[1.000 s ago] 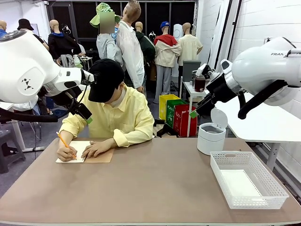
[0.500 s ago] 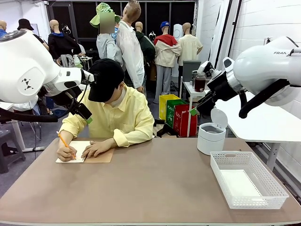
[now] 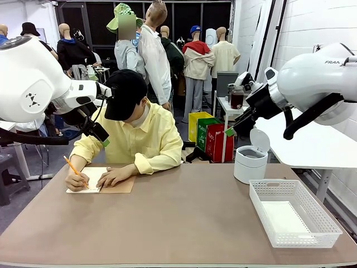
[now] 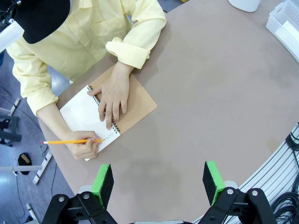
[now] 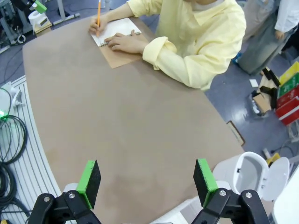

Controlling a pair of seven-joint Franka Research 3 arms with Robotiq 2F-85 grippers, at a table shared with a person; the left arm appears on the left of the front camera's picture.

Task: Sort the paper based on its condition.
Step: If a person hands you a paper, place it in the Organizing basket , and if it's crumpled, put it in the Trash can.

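Observation:
A person at the far left of the table writes with an orange pencil [image 3: 75, 169] on the white page of a spiral notebook [image 3: 118, 186] with a brown cover, also seen in the left wrist view [image 4: 140, 105] and the right wrist view [image 5: 116, 55]. What looks like a flat white sheet of paper [image 3: 284, 218] lies in the white basket [image 3: 262, 215]. My left gripper [image 4: 158, 183] hangs open high above the table near the person. My right gripper [image 5: 146, 182] is open too, high over the table's right side, with nothing between its fingers.
A white bin [image 3: 249, 162] with its lid up stands behind the basket at the far right; it also shows in the right wrist view [image 5: 252, 172]. The brown tabletop [image 3: 178, 223] lies bare across its middle and front.
The person's pencil hand has shifted slightly on the page. The right arm has drifted a little; both grippers stay open.

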